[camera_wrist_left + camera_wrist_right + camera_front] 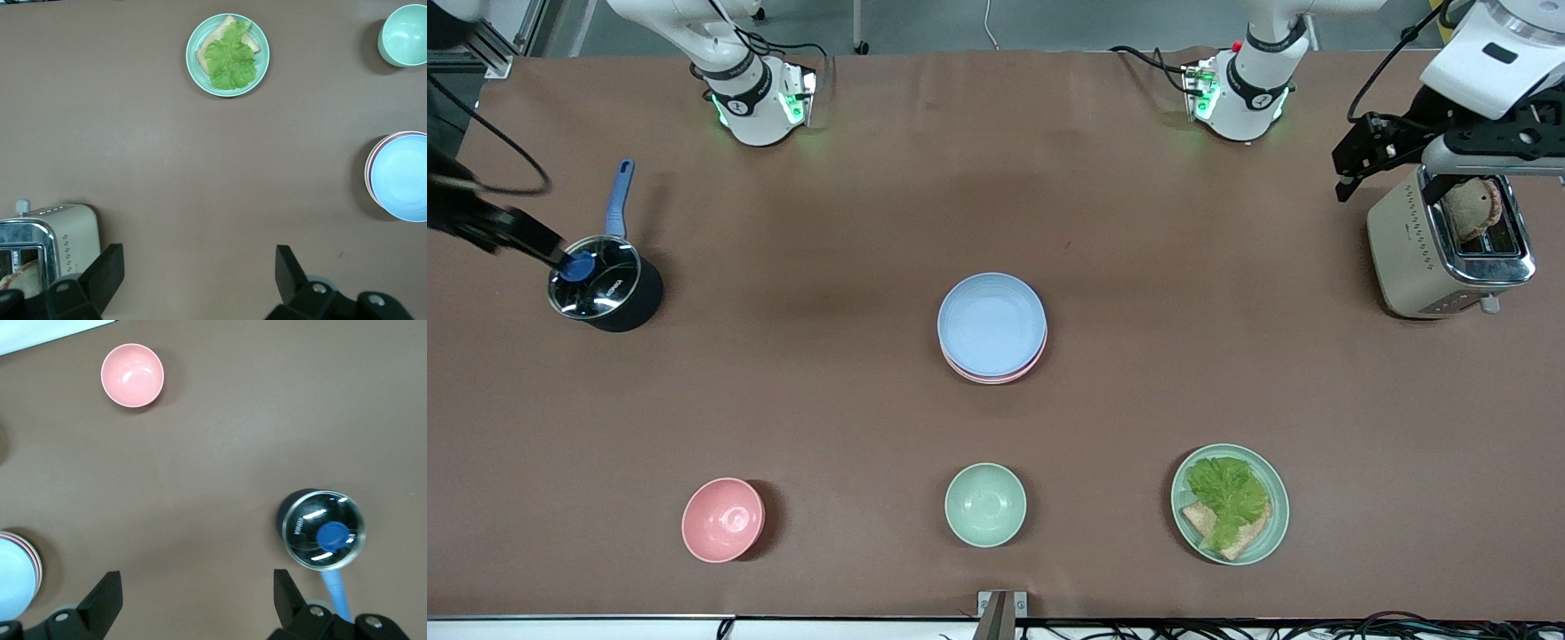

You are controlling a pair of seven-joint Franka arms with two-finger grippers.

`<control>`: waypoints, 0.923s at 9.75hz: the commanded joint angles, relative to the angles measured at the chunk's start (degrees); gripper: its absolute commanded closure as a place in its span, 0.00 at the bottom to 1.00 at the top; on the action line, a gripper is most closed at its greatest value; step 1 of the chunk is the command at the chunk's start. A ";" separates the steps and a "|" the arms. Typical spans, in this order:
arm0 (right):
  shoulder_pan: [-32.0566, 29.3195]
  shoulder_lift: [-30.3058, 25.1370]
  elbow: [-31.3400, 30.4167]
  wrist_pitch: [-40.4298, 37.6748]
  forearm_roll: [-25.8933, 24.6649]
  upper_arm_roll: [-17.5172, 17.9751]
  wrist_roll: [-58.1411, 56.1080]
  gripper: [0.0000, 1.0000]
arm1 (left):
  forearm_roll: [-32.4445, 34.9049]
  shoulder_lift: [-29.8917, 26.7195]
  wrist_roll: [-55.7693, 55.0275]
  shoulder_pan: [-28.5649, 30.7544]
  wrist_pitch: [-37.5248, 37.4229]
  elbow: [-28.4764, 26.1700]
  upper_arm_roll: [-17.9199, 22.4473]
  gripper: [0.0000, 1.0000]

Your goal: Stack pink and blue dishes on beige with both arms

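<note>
The light blue plate [991, 322] lies on top of a stack at the middle of the table. The pale pink plate [996, 377] shows only as a rim under it. A beige plate can be made out as a pale rim under the pink one. The same stack appears in the left wrist view, with the blue plate [402, 177] on top, and in the right wrist view, again with the blue plate [12, 581] on top. My left gripper [1347, 173] hangs open and empty beside the toaster. My right gripper [547, 249] hangs open and empty by the pot. In their own views the left gripper [197, 257] and the right gripper [197, 583] hold nothing.
A lidded black pot [605, 284] with a blue handle stands toward the right arm's end. A toaster [1449, 249] holding bread stands toward the left arm's end. Nearest the front camera are a pink bowl [723, 519], a mint bowl [985, 503] and a mint plate [1272, 524] with lettuce and bread.
</note>
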 commanded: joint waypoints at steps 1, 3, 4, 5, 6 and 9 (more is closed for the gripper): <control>-0.12 1.08 3.14 -1.96 -1.66 -0.63 -10.94 0.00 | -0.75 6.45 1.57 1.95 -6.41 8.78 -0.65 0.00; -0.40 2.22 5.87 -2.65 -1.14 -0.54 -6.21 0.00 | -0.57 7.61 1.75 2.12 -6.61 10.67 -0.65 0.00; -0.40 2.22 5.78 -2.65 -0.79 -0.37 -4.17 0.00 | -0.74 8.14 2.18 2.73 -6.61 10.67 -0.65 0.00; -1.00 2.31 5.69 -2.65 -0.79 -0.28 -4.50 0.00 | -0.66 8.23 2.53 2.91 -6.52 10.67 -0.65 0.00; -2.40 2.31 5.61 -2.65 -0.26 -0.19 -6.16 0.00 | -0.83 8.32 2.54 2.74 -6.60 10.32 -0.56 0.00; -2.59 2.31 5.43 -2.74 1.32 -0.28 -6.26 0.00 | -0.83 8.23 2.54 2.82 -6.52 10.15 -0.47 0.00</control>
